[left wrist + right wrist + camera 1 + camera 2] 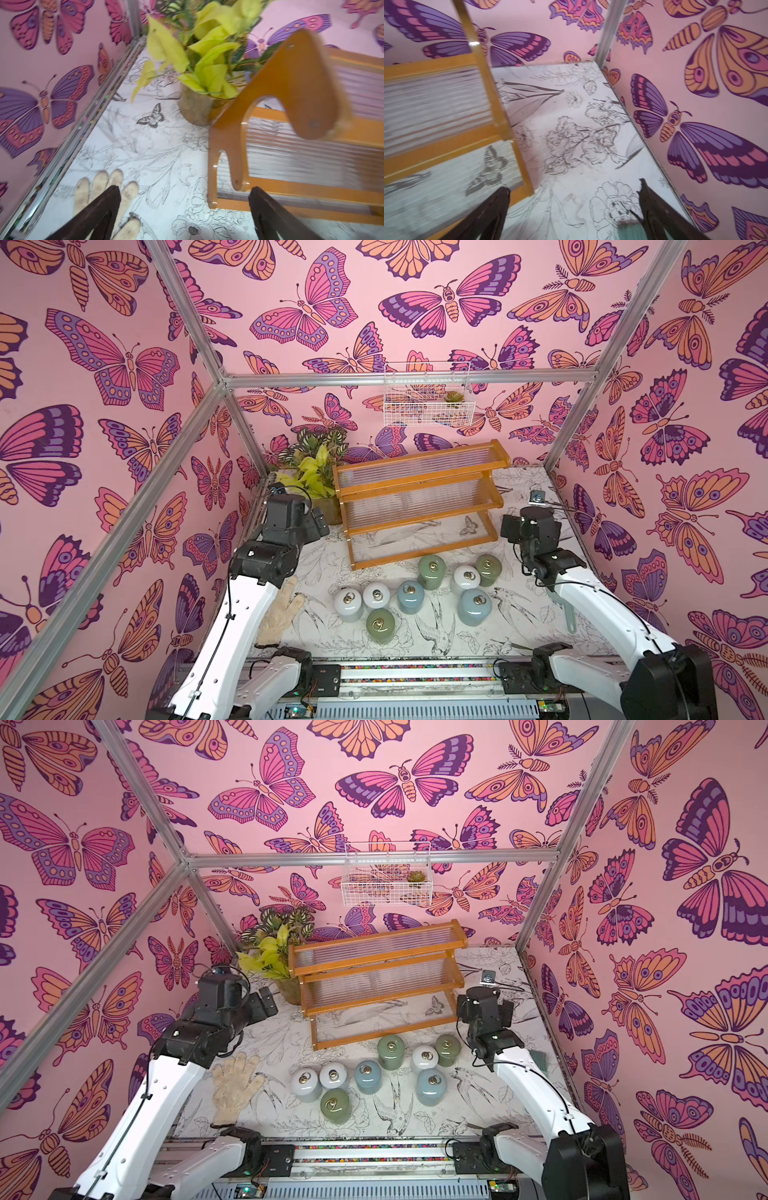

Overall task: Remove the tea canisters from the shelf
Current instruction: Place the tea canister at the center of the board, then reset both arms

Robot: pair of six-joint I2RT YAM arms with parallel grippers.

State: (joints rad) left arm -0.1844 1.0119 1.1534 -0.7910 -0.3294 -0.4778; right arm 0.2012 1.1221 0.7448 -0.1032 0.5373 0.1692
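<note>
White, pale-blue, sage-green tea canisters (410, 597), glossy, gold-ringed

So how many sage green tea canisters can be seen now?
3 green canisters on the table: front canister, left canister and right canister before the shelf. None seems hidden.

Nothing written can be read in any view: no label, brand, number or sign. On the printed table cover (158, 158) a small dark mark (62, 191) that may be lettering lies just beside the glove (99, 182), off to one side of the left gripper (185, 188), too blurred to read. A similar faint mark (662, 182) sits on the cover close beside the right gripper (573, 186), equally illegible.
</note>
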